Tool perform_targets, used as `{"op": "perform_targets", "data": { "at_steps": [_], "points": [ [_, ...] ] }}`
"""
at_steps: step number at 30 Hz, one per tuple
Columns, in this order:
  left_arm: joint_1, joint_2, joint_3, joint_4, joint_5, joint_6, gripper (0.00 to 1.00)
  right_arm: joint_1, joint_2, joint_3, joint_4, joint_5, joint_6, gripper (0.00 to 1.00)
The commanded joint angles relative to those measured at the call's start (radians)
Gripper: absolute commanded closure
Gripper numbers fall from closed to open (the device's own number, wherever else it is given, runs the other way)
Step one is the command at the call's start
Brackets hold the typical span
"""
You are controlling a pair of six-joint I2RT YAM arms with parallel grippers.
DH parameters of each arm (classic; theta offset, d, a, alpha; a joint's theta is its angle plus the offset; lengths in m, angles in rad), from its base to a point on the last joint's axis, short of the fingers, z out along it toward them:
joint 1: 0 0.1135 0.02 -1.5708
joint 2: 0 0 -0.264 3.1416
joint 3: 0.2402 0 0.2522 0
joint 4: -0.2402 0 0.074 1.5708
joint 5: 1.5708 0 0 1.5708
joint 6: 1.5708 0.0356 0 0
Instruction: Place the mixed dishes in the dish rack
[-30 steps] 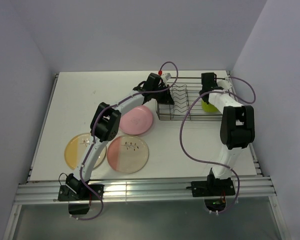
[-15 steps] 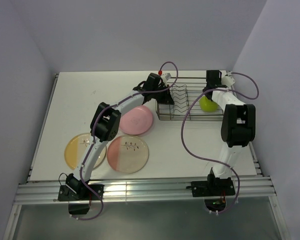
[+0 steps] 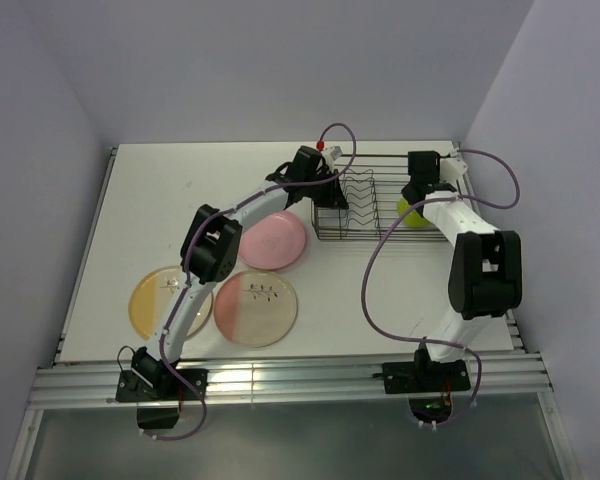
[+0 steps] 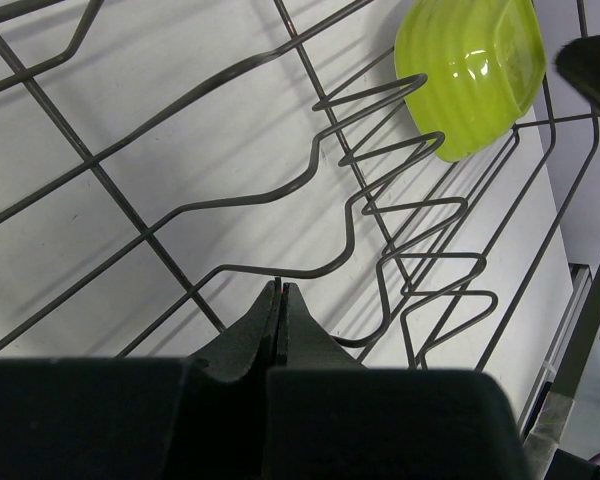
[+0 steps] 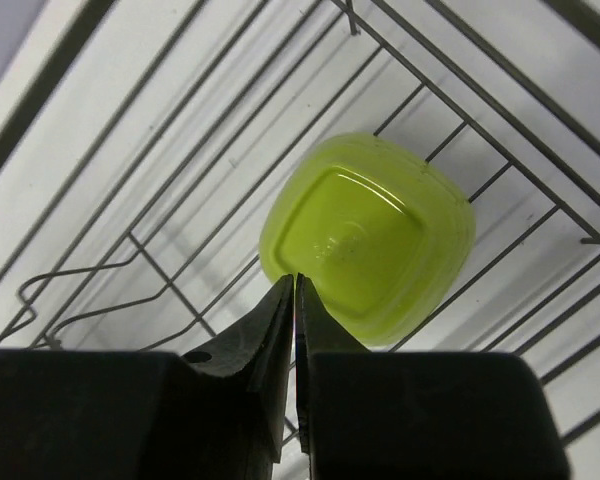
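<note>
Top external view: dish rack (image 3: 355, 195) sits upper right of centre, and the lime-green bowl (image 3: 411, 213) lies inside its right end. Right wrist view shows the bowl bottom-up on the rack's floor wires. The right gripper (image 5: 296, 295) hangs over the bowl's near edge with its fingers pressed together, pinching nothing. The left gripper (image 4: 280, 300) is also pressed together, with its tips right at a wire on the rack's left end; can't tell if that wire is nipped.

Judgement: the bowl is loaded and the plates are next. The right arm should lift straight up clear of the rack wires before swinging. A plate should be taken by its rim and dropped edge-on between the wavy dividers.

The pink plate (image 3: 273, 241) lies just lower left of the rack. The pink-and-cream plate (image 3: 255, 308) and yellow-and-cream plate (image 3: 165, 300) are at lower left, close together and near the table (image 3: 180, 190) front edge.

The right wall (image 3: 560, 150) crowds the rack's right side. The left arm lies across the plates' area. Bare tabletop shows at upper left. Cup and white bowl not seen.
</note>
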Motion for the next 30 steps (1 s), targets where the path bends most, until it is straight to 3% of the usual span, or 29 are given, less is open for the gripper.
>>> {"op": "perform_targets", "data": {
  "at_steps": [1,20,30],
  "points": [
    [0.009,-0.041,0.004,0.008,0.006,0.014,1.0,0.008,-0.068,0.016,-0.02,0.067,-0.017,0.89],
    [0.009,-0.067,-0.041,0.022,0.012,0.026,1.0,-0.052,0.177,0.209,-0.158,0.073,0.028,0.89],
    [0.009,-0.05,-0.033,0.027,0.018,0.022,1.0,-0.099,0.315,0.41,-0.292,0.087,0.016,0.89]
  ]
}}
